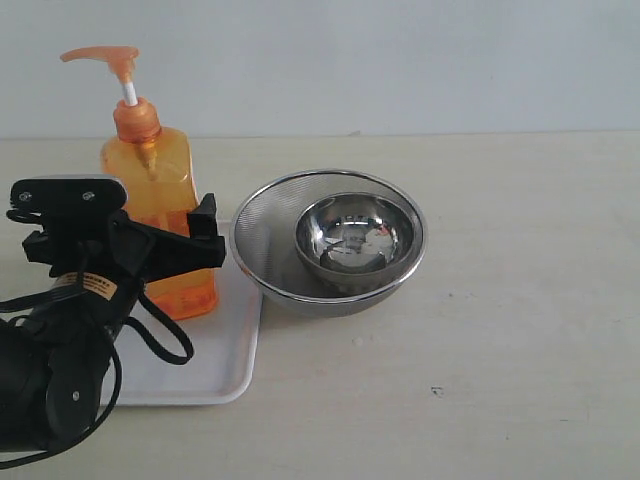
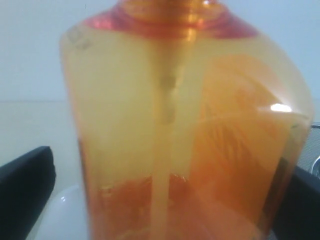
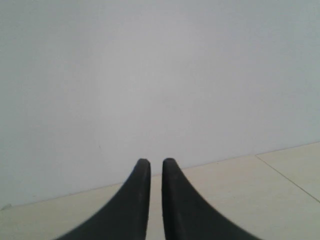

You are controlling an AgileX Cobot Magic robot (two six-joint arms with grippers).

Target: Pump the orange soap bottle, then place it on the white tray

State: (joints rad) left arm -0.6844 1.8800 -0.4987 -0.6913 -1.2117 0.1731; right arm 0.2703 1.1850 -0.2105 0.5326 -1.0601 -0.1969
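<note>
The left gripper (image 2: 162, 195) is spread to its widest, astride the lower body of the orange soap bottle (image 1: 160, 190). A gap is seen beside one finger, so nothing is judged to be clamped. The bottle is stood upright on the far part of the white tray (image 1: 215, 375), with its long axis vertical and its pump head well above the gripper. The right gripper (image 3: 156, 167) (closed on nothing, faced toward a bare wall) is judged the farther one. Any withdrawal is best made straight back, clear of the bottle's sides.

The left gripper (image 1: 160, 245) is covering the lower left of the orange soap bottle (image 1: 160, 180) and the near-left corner of the white tray (image 1: 215, 360).
</note>
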